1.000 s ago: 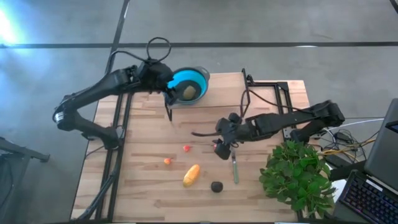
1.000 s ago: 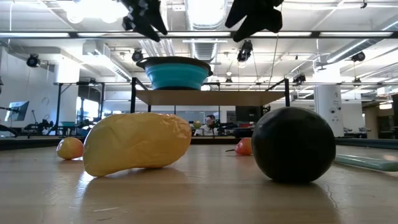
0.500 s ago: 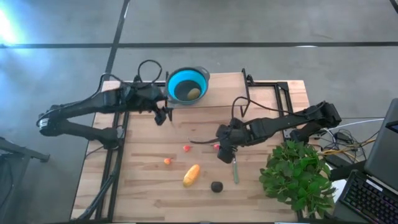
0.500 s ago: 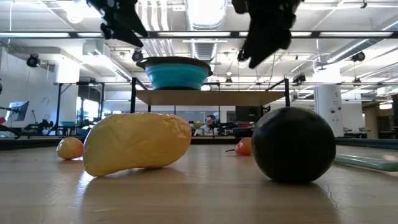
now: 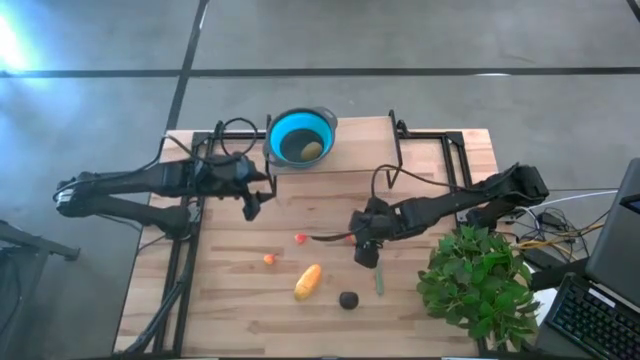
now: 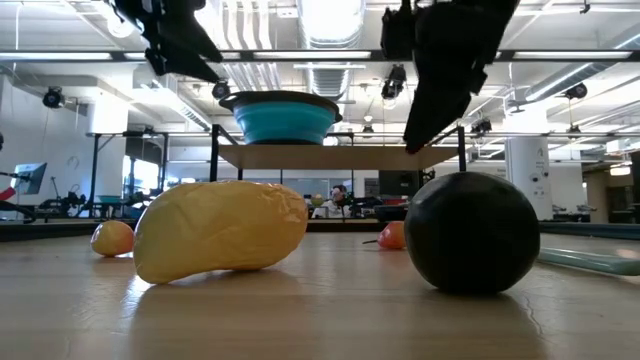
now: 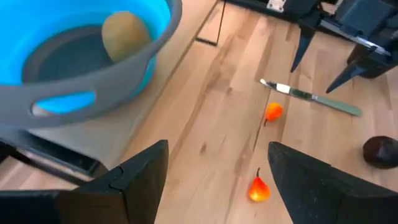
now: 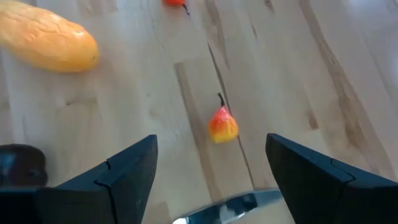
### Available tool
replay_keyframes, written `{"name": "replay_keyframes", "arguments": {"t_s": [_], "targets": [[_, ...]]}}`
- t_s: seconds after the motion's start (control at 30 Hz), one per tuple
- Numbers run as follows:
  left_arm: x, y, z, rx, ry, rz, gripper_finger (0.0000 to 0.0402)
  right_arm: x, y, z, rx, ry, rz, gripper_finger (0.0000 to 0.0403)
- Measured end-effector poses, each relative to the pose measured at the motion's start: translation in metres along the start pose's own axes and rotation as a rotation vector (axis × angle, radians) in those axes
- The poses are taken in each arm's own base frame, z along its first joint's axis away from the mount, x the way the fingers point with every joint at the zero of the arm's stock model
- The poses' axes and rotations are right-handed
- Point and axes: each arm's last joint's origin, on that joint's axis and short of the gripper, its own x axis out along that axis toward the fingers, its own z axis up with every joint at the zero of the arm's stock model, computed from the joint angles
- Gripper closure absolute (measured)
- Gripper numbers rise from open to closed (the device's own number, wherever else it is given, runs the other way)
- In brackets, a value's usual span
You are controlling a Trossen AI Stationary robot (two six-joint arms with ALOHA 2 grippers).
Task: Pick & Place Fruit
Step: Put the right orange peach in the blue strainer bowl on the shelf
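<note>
A blue bowl (image 5: 300,138) stands near the table's far edge with an olive-green fruit (image 7: 124,34) inside. On the wood lie a yellow-orange oblong fruit (image 5: 308,281), a dark round one (image 5: 348,299), a tiny orange one (image 5: 269,259) and a tiny red one (image 5: 300,238). A second small red-orange fruit (image 8: 222,126) lies just below my right gripper (image 8: 211,143), which is open and slants down over it, a finger on each side, touching nothing. My left gripper (image 5: 250,207) hangs open in the air, near-left of the bowl.
A knife with a grey-green handle (image 5: 379,278) lies right beside my right gripper. A bushy green plant (image 5: 475,282) fills the near right corner. A black frame (image 5: 440,150) stands at the far right. Bare wood stretches across the table's near left.
My left gripper has drawn back from over the bowl toward the table's left and near side, sinking a little; the olive-green fruit stays in the bowl. My right gripper has come down toward the small red-orange fruit next to the knife.
</note>
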Motion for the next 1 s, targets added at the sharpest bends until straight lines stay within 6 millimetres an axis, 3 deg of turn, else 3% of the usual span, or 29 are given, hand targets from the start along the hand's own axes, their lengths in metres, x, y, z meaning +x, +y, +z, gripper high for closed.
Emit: {"name": "replay_keyframes", "arguments": {"t_s": [0.27, 0.7, 1.0], "targets": [[0.008, 0.002, -0.011, -0.031, 0.032, 0.009, 0.0122, 0.021, -0.004, -0.018, 0.003, -0.056, 0.006, 0.0093], [0.008, 0.0, -0.005, -0.048, -0.027, -0.007, 0.0122, 0.042, -0.022, -0.025, 0.031, -0.186, 0.021, 0.0137], [0.008, 0.0, -0.004, -0.051, -0.036, -0.009, 0.0122, 0.071, -0.02, -0.032, 0.004, -0.113, 0.006, 0.0159]]}}
